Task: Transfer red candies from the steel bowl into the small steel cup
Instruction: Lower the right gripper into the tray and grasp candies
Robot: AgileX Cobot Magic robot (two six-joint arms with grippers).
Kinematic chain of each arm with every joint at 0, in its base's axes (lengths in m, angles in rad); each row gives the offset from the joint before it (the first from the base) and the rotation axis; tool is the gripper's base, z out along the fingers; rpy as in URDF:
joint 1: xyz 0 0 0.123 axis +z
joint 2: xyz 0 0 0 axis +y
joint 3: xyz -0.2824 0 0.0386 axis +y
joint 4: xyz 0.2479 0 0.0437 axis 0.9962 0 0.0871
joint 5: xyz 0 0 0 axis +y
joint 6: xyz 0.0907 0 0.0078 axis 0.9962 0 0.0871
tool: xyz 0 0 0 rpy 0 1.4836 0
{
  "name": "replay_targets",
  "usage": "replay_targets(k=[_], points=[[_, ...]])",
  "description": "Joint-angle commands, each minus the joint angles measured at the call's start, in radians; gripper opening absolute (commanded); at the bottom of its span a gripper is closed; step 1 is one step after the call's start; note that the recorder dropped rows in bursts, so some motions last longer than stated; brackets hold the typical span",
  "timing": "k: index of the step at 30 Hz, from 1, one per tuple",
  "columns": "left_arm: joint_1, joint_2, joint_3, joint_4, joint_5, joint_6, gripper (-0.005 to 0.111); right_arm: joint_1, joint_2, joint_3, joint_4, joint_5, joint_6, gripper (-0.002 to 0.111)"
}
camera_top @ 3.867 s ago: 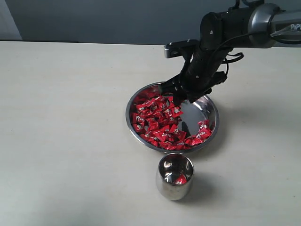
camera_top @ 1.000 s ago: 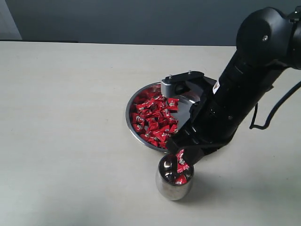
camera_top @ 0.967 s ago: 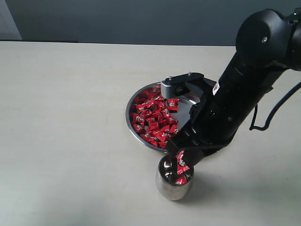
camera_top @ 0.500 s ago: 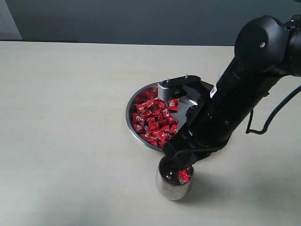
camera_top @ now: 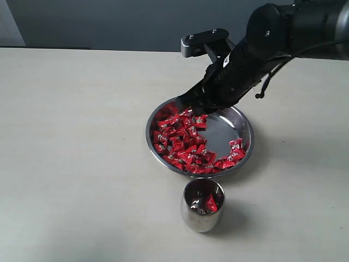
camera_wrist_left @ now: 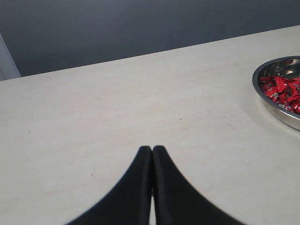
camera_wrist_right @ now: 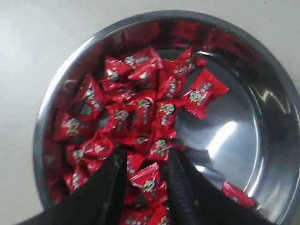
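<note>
On the pale table (camera_top: 82, 164), the right gripper (camera_wrist_right: 145, 154) hangs with fingers spread over the candies (camera_wrist_right: 140, 108) piled in the bowl (camera_top: 246, 124), a few more sit in the cup (camera_top: 188, 218), and the left gripper (camera_wrist_left: 152, 149) has its fingers pressed together.

A wide, shallow steel bowl (camera_top: 224, 135) sits level, right of centre in the scene, its polished floor bare on the right side. Red candies (camera_top: 177, 139) in shiny twisted wrappers (each with a small pale mark) lie heaped across its left half, with a thin run trailing along the near rim toward the right. Just on the near side of the bowl, not touching it, stands the small steel cup (camera_top: 200, 219), upright and barrel-sided, with at least one red candy inside.
</note>
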Motion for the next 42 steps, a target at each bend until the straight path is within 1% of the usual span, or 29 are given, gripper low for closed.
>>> replay_targets(k=[1, 2, 6, 13, 32, 34, 37, 39, 42], points=[[-0.005, -0.004, -0.001, -0.001, -0.007, -0.004, 0.000, -0.039, 0.143, -0.118, -0.015, 0.030, 0.007, 0.040], [-0.005, -0.004, -0.001, -0.001, -0.007, -0.004, 0.000, -0.039, 0.171, -0.143, -0.023, 0.030, 0.007, 0.042], [-0.005, -0.004, -0.001, -0.001, -0.007, -0.004, 0.000, -0.039, 0.266, -0.225, -0.045, 0.039, 0.015, 0.042], [-0.005, -0.004, -0.001, -0.001, -0.007, -0.004, 0.000, -0.039, 0.361, -0.308, -0.201, 0.083, 0.177, 0.042], [-0.005, -0.004, -0.001, -0.001, -0.007, -0.004, 0.000, -0.039, 0.407, -0.312, -0.219, 0.072, 0.190, 0.041], [-0.005, -0.004, -0.001, -0.001, -0.007, -0.004, 0.000, -0.039, 0.410, -0.312, -0.219, 0.068, 0.190, 0.035], [-0.005, -0.004, -0.001, -0.001, -0.007, -0.004, 0.000, -0.039, 0.412, -0.312, -0.219, 0.066, 0.190, 0.012], [-0.005, -0.004, -0.001, -0.001, -0.007, -0.004, 0.000, -0.039, 0.412, -0.312, -0.219, 0.066, 0.190, -0.001], [-0.005, -0.004, -0.001, -0.001, -0.007, -0.004, 0.000, -0.039, 0.401, -0.312, -0.219, 0.085, 0.190, -0.001]])
